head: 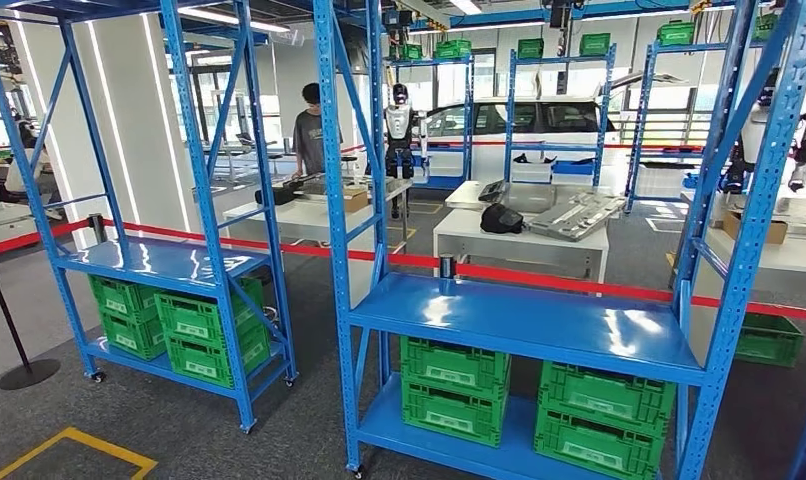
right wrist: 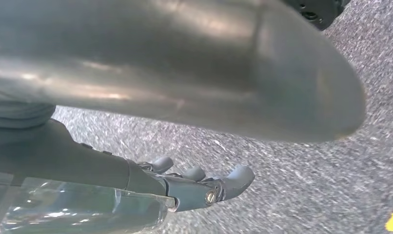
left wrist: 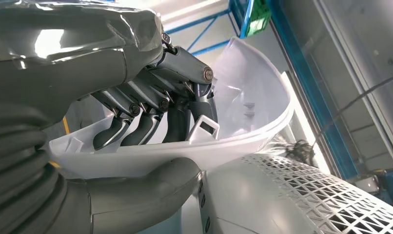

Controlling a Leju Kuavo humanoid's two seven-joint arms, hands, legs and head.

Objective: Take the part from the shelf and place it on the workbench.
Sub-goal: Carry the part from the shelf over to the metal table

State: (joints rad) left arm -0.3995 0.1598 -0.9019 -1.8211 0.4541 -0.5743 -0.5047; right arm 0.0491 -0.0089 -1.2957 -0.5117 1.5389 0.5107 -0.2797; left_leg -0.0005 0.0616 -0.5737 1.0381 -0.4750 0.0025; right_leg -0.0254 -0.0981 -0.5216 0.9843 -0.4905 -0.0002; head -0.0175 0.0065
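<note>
In the left wrist view my left hand grips a white curved plastic part. Its dark fingers curl inside the shell and the thumb presses from outside. My right hand hangs over grey carpet with its fingers apart and nothing in it. In the head view a blue shelf stands right ahead, its middle board bare. Beyond red tape stands a white workbench carrying a black item and a grey metal panel.
A second blue shelf stands to the left. Green crates fill the lower levels of both shelves. Red barrier tape runs behind the shelves. A person stands at a far table, near another robot and a car.
</note>
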